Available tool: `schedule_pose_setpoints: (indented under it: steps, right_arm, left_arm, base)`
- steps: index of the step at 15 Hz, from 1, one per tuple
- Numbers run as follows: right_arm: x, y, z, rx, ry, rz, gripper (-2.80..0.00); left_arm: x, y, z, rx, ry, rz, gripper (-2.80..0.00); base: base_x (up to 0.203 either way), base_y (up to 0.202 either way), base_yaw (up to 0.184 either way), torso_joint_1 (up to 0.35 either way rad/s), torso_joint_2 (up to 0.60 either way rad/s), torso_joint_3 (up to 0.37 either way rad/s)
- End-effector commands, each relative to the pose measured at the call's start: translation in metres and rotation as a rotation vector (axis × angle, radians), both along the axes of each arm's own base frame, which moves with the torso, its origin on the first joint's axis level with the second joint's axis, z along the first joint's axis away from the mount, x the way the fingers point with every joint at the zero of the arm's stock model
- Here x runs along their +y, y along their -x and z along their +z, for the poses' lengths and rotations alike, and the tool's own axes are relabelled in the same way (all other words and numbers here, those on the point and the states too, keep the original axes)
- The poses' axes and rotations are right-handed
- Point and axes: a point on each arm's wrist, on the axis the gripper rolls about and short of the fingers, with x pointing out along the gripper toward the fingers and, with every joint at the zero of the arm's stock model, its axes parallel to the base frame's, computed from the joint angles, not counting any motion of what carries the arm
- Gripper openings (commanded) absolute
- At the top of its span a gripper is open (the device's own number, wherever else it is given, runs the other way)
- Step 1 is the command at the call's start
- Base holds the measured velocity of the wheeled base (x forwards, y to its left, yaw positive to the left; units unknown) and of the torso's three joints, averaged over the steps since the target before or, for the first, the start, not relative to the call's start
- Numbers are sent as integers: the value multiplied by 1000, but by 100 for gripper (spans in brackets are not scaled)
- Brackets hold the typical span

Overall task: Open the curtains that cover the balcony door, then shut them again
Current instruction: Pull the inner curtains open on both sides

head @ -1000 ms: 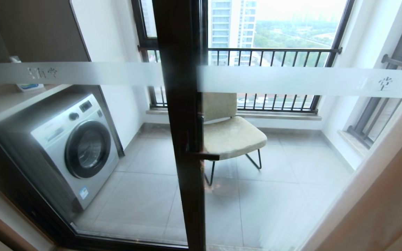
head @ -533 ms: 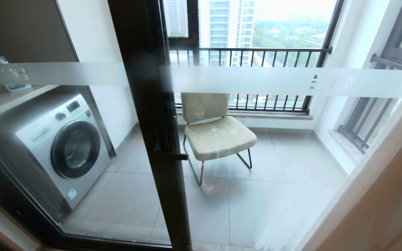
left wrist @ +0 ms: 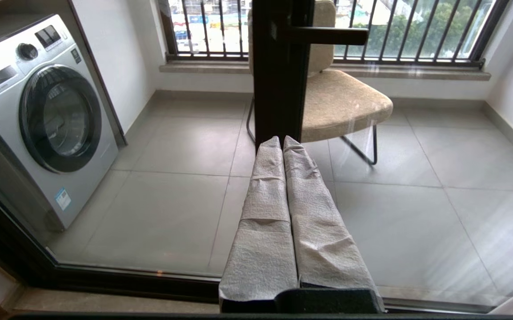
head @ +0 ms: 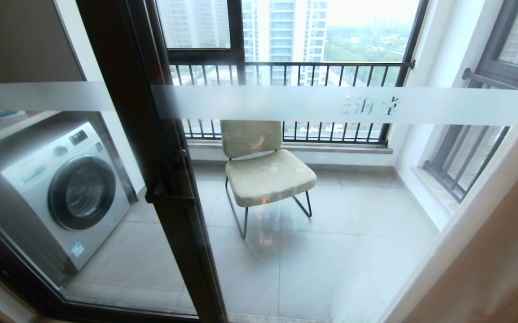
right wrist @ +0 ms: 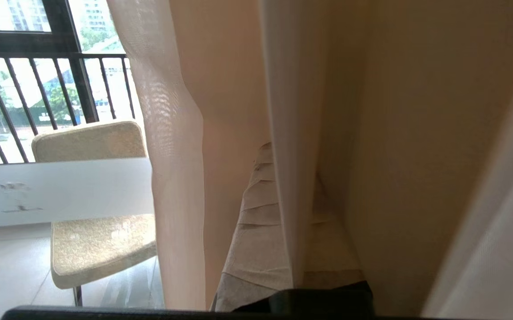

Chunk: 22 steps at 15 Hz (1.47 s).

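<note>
Two glass panels of the balcony door (head: 151, 148) fill the head view, split by a dark frame running from upper left down to the bottom centre; a frosted band (head: 331, 105) with small characters crosses the glass in the upper half of the frame; through it show a washing machine (head: 66, 193) at left and a beige chair (head: 263, 170) at centre, with a black railing (head: 286, 67) behind. The curtains (head: 488, 251) stand gathered in the lower right corner of the head view, leaving the glass uncovered. In the left wrist view the left pincer (left wrist: 282, 141) sits at bottom centre, its wrapped fingers (left wrist: 267, 195) pressed together on nothing, aimed at the door frame; in the right wrist view the right pincer (right wrist: 283, 213) is lower centre, pressed shut and pinching a fold of the curtains (right wrist: 292, 111), cream cloth to the right and see-through sheer (right wrist: 172, 133) to the left.
</note>
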Motion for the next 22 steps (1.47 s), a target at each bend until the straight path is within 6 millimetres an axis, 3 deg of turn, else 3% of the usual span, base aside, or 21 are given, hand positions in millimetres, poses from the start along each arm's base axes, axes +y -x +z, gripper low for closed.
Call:
schedule_pose_setpoints:
  steps: [1,15,22]
  right_arm:
    - [0,-2,-1,4,-1,-1,-280]
    - [0,2,0,-5,1,-1,-280]
    - [1,6,3,-21,5,-1,-280]
  left_arm:
    - [0,0,0,0,1,2,-280]
    - [0,0,0,1,-1,1,-280]
    - [0,0,0,2,-1,2,-280]
  base:
    - [0,-182,6,2,-2,2]
    - [0,-192,0,2,2,2]
    - [0,-27,-1,1,0,1]
